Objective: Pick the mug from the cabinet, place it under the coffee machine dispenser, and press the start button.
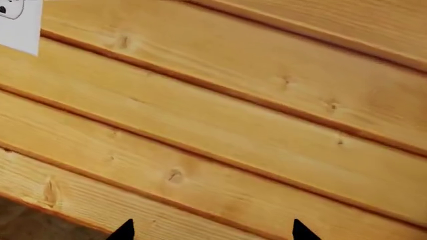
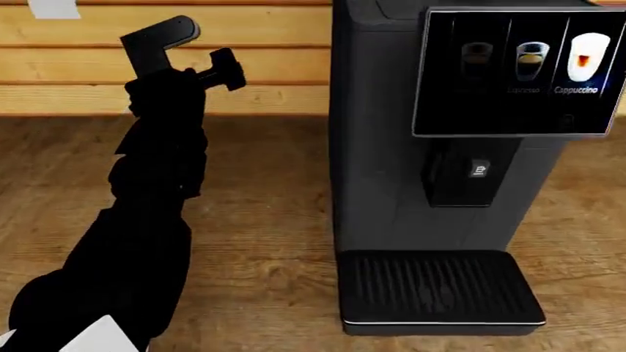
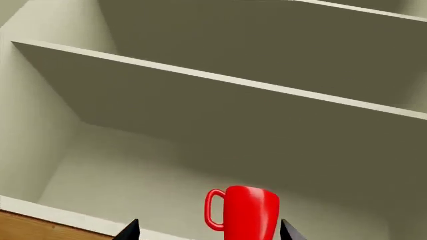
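The red mug stands upright on a cabinet shelf, its loop handle sideways. My right gripper is open; the mug sits in the gap between its black fingertips, nearer one tip, and nothing is gripped. The right arm is out of the head view. The dark grey coffee machine stands on the wooden counter, with its black dispenser over the bare slotted drip tray. My left gripper is raised in front of the plank wall, open and empty, its fingertips wide apart.
The machine's screen shows drink icons, one labelled Cappuccino. A white wall outlet is on the plank wall. More pale cabinet shelves run above the mug. Wooden counter lies left of the machine.
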Robot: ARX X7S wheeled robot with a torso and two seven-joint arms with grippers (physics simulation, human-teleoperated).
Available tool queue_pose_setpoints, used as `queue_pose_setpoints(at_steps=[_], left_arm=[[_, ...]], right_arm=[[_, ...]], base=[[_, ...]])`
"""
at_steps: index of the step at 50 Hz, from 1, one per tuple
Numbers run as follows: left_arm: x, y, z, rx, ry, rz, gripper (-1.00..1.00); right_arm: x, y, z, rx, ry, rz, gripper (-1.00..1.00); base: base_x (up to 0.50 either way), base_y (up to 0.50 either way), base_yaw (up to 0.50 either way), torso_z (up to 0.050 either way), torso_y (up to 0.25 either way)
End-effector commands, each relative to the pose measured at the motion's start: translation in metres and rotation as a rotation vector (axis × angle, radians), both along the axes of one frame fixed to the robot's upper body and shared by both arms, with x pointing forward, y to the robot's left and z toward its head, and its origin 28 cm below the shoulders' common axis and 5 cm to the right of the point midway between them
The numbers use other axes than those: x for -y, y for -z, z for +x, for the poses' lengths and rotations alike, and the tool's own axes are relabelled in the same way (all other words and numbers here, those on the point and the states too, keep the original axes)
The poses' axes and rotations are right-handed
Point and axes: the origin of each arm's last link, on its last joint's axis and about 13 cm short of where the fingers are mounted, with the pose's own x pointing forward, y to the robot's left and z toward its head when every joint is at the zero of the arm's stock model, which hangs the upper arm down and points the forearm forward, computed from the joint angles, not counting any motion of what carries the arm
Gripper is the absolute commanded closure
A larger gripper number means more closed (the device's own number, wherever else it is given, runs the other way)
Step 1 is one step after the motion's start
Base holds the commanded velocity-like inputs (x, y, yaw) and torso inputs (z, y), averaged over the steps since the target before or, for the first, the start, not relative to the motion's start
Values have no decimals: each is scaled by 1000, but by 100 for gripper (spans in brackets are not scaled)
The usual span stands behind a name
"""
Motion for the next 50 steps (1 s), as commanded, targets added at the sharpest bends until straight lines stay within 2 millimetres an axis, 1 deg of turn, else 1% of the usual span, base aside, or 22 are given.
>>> queue_pose_setpoints(at_steps=[1,11,19,22,25,30,37,40,45,50], left_arm=[[1,0,0,0,9,6,-100],[1,0,0,0,13,17,-100],[1,1,0,-1,16,16,-100],[1,1,0,-2,16,16,-100],[1,1,0,-4,15,14,-100],[2,1,0,-13,14,20,-100],[2,2,0,-29,17,27,-100],[2,2,0,-31,18,25,-100],[2,2,0,-36,17,29,-100],[3,3,-1,-39,13,35,-100]], right_arm=[[0,-2,-9,29,6,-1,-100],[0,-6,-14,56,17,5,-100],[-2,-13,-19,78,15,9,-100],[-1,-17,-15,27,13,62,-100],[-1,-29,-10,-32,39,93,-100],[-5,-60,-13,-45,100,124,-100],[-10,-99,0,-84,126,143,-100],[-13,-113,5,-95,130,146,-100],[-10,-125,21,-154,99,185,-100],[-5,-126,44,-249,76,215,-100]], base=[[500,0,0,0,0],[500,0,0,0,1],[500,0,0,0,0],[167,0,0,0,0],[0,0,0,0,0],[0,0,0,0,0],[0,0,0,0,0],[0,0,0,0,0],[0,0,0,0,0],[0,0,0,0,0]])
